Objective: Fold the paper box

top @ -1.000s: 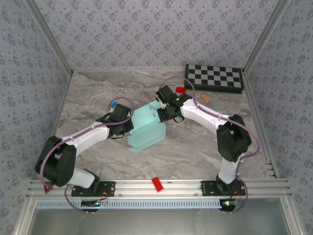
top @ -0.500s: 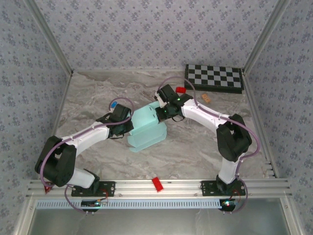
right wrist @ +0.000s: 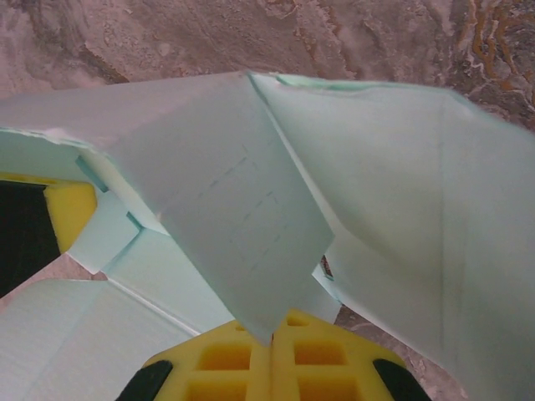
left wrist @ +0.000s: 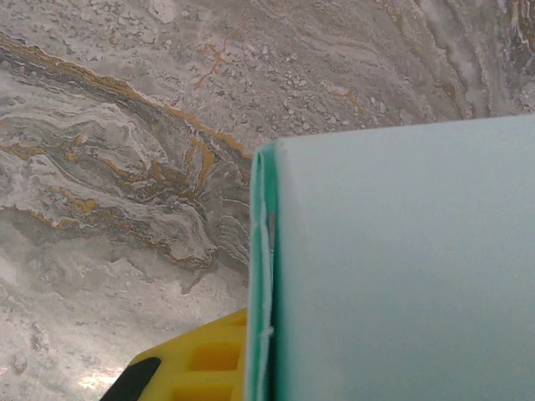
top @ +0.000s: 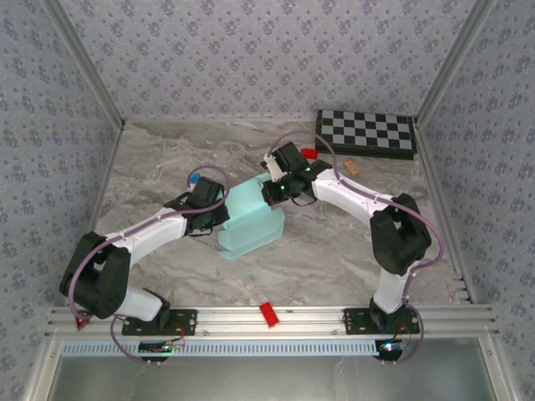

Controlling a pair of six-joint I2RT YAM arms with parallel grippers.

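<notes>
- Card of pale blue, the paper box, lay partly folded on the marble table, well apart from the checkerboard and on that board's near-left side.
- Its long axis was seen, from the top camera, to run slantwise, with one end turned roughly toward the checkerboard and the other away from it, toward the arm bases.
- The left gripper was set against the end of the box that faced away from the checkerboard. In the left wrist view a doubled card edge stood hard against one yellow pad, the other pad being hidden behind the card, so the jaws were judged to be clamped on that folded wall.
- The right gripper was placed at the end of the box nearest the checkerboard. Its two yellow pads were seen pressed together, with the tip of a raised flap reaching down to their seam. Whether that tip was actually pinched could not be told.
- Both grippers were in contact with the box or just beside it. The open flaps lay at the checkerboard end, so the right arm was judged the nearer one for the coming fold, which would be pushed along the long axis, away from the checkerboard, while the left held the wall steady.
</notes>
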